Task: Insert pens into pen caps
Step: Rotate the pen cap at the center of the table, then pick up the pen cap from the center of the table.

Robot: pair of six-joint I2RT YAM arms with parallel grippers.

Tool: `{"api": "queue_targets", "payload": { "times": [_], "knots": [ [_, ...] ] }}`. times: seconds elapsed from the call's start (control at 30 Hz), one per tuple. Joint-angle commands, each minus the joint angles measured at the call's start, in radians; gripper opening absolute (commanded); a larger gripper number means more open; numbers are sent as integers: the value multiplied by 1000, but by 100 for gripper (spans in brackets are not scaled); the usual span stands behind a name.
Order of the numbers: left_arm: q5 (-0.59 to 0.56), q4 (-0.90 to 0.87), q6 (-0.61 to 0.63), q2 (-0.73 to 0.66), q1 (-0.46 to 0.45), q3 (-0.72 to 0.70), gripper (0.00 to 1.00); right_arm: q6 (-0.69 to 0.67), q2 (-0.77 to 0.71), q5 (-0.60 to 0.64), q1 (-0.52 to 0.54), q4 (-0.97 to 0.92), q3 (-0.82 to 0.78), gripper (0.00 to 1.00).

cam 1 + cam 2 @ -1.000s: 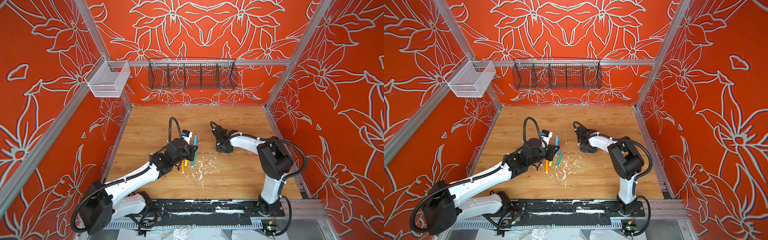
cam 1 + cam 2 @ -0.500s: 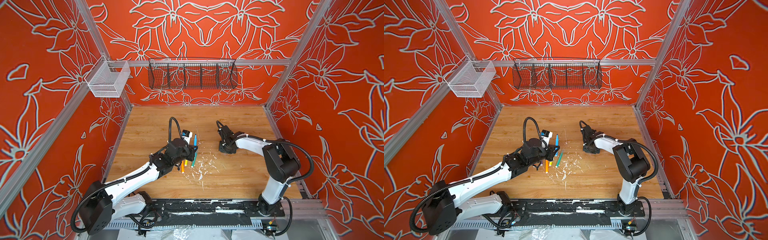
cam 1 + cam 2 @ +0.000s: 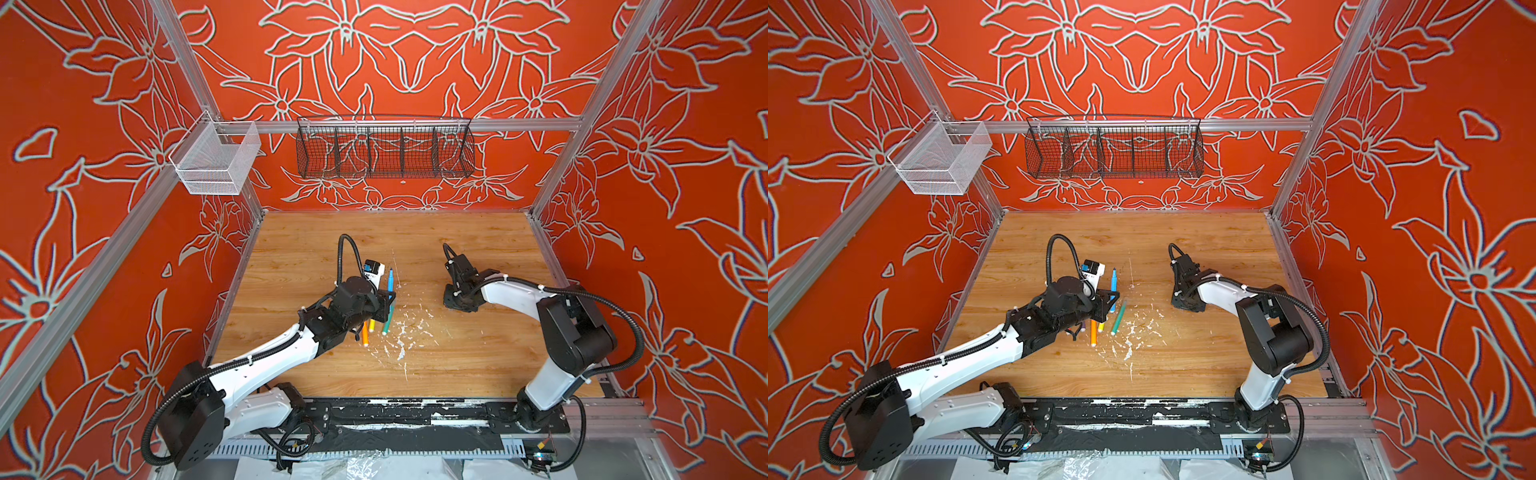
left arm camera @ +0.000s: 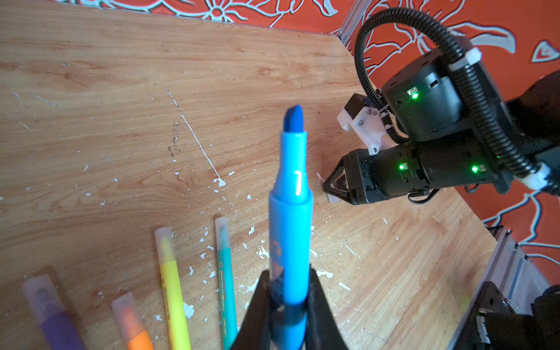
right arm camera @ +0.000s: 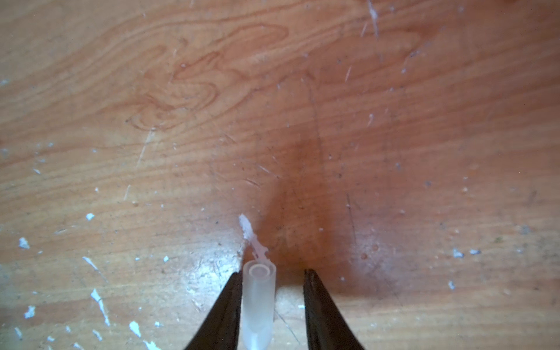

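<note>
Translucent plastic was counted 5 times: 1 loose cap (image 5: 259, 298) and 4 fitted caps (image 4: 163, 239), one on each lying pen. Pens counted: 5, i.e. blue pen (image 4: 291, 230), green pen (image 4: 225, 278), yellow pen (image 4: 171, 281), orange pen (image 4: 136, 336) and purple pen (image 4: 57, 327).

The loose cap was found between the fingers (image 5: 225, 309) of the right gripper (image 5: 272, 272). Its open end was turned away from the wrist. It was set against one finger, w/ a clear gap to the other, so the jaws were parted and nothing was clamped. Whether the cap rested on the table (image 3: 457, 357) couldn't be told.

The blue pen was pinched low on its barrel by the left gripper (image 4: 288, 272), jaws closed onto it, and its bare tip was pointed toward the back wall.

The other 4 pens were laid side by side on the wood, just beside and partly under the left gripper, caps aimed approx. the same way as the blue tip. The 2 grippers were kept well apart.

White paint flecks (image 3: 401, 353) were scattered on the table near the lying pens and btwn the grippers.

2 baskets were hung on the rail above: a black wire basket (image 3: 384, 151) at the back and a white mesh basket (image 3: 212, 162) at the corner.
</note>
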Motion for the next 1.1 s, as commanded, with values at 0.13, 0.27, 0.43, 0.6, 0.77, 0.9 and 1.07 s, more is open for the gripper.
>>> {"api": "queue_targets", "payload": {
  "times": [0.13,0.27,0.43,0.6,0.77,0.9,1.07],
  "knots": [
    [-4,0,7,-30,2,17,0,-7,31,-28,16,-109,-43,37],
    [5,-5,4,-26,1,23,0,-8,34,7,34,-125,-31,36],
    [-4,0,5,-39,2,14,0,-10,71,15,38,-142,-10,27],
    [3,0,5,-32,1,18,0,-9,87,23,47,-147,-3,24],
    [-9,-2,7,-32,2,16,0,-10,89,23,55,-144,0,19],
    [2,5,4,-25,1,16,0,-8,91,22,55,-147,2,17],
    [36,8,0,-16,1,25,0,-4,44,34,56,-136,-13,16]
  ]
}}
